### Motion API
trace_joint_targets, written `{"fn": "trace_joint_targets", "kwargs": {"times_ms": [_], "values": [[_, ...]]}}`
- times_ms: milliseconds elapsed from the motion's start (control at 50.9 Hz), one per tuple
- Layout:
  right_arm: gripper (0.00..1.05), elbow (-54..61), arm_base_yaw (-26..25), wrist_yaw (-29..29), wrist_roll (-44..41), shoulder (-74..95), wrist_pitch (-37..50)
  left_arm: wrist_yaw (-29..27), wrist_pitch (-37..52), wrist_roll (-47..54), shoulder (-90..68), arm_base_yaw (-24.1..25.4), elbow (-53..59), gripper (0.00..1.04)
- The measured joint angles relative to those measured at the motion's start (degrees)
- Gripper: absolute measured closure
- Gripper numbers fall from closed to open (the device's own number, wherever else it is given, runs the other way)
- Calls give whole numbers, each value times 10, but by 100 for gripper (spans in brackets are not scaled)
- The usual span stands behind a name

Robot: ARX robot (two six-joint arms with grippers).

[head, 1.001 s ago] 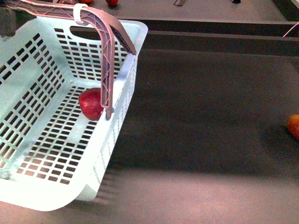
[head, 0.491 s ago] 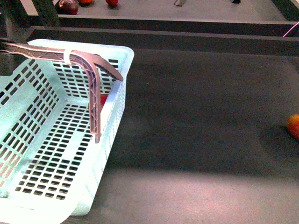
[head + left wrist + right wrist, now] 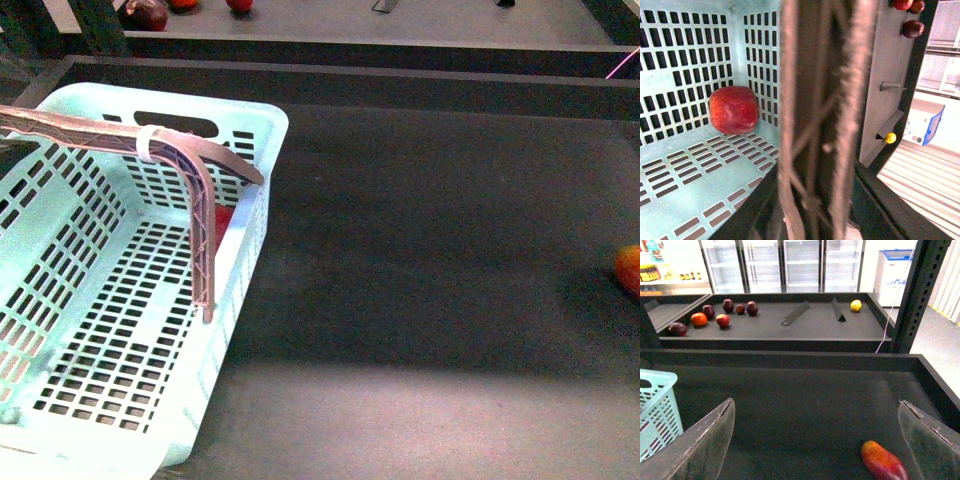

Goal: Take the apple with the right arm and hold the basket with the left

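Observation:
The pale turquoise basket point(image 3: 262, 110) stands at the left of the dark table. Its brown-grey latticed handle point(image 3: 203, 235) with a whitish band point(image 3: 150, 144) arches over it and runs off the left edge. The red apple point(image 3: 223, 220) lies inside near the far right corner, mostly hidden behind the handle. The left wrist view shows it whole point(image 3: 733, 109). My left gripper point(image 3: 817, 212) is shut on the handle point(image 3: 822, 100). My right gripper point(image 3: 817, 445) is open and empty above the table. It is well right of the basket point(image 3: 655, 410).
An orange-red elongated fruit point(image 3: 630, 270) lies at the table's right edge, between my right fingers point(image 3: 884, 461). A raised black ledge point(image 3: 400, 80) borders the back. The shelf behind holds several dark red fruits point(image 3: 715, 315), a yellow fruit point(image 3: 856, 305) and dividers point(image 3: 795, 314).
The basket has dropped lower and shifted left, from raised and tilted to nearly level. The apple, plainly visible a second ago, is now mostly behind the handle.

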State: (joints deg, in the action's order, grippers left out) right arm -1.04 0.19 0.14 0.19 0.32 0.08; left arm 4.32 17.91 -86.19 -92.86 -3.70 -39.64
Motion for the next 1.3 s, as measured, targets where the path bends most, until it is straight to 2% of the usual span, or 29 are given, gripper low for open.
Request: {"fn": "trace_joint_targets", "kwargs": {"times_ms": [255, 353, 550, 589, 628, 668, 687, 726, 746, 844, 923, 1001, 1060, 1296], "values": [[9, 0, 0, 0, 0, 0, 0, -49, -120, -18, 152, -22, 60, 6], [9, 0, 0, 0, 0, 0, 0, -62, -177, -23, 226, -30, 79, 7], [9, 0, 0, 0, 0, 0, 0, -65, -181, -26, 242, -30, 81, 7], [9, 0, 0, 0, 0, 0, 0, -86, -118, 29, 234, -31, 102, 11], [9, 0, 0, 0, 0, 0, 0, -102, 37, 139, 226, -30, 157, 20], [9, 0, 0, 0, 0, 0, 0, -103, 154, 269, 224, -28, 206, 27], [9, 0, 0, 0, 0, 0, 0, -101, 243, 387, 228, -25, 242, 34], [9, 0, 0, 0, 0, 0, 0, -96, 330, 536, 247, -22, 268, 45], [9, 0, 0, 0, 0, 0, 0, -95, 345, 584, 256, -20, 272, 48], [9, 0, 0, 0, 0, 0, 0, -88, 347, 770, 308, -9, 297, 70], [9, 0, 0, 0, 0, 0, 0, -48, 324, 823, 342, 17, 323, 88], [9, 0, 0, 0, 0, 0, 0, -46, 328, 838, 365, 33, 343, 102], [9, 0, 0, 0, 0, 0, 0, -44, 336, 847, 377, 35, 360, 101], [9, 0, 0, 0, 0, 0, 0, -43, 235, 853, 497, 35, 383, 101]]}}
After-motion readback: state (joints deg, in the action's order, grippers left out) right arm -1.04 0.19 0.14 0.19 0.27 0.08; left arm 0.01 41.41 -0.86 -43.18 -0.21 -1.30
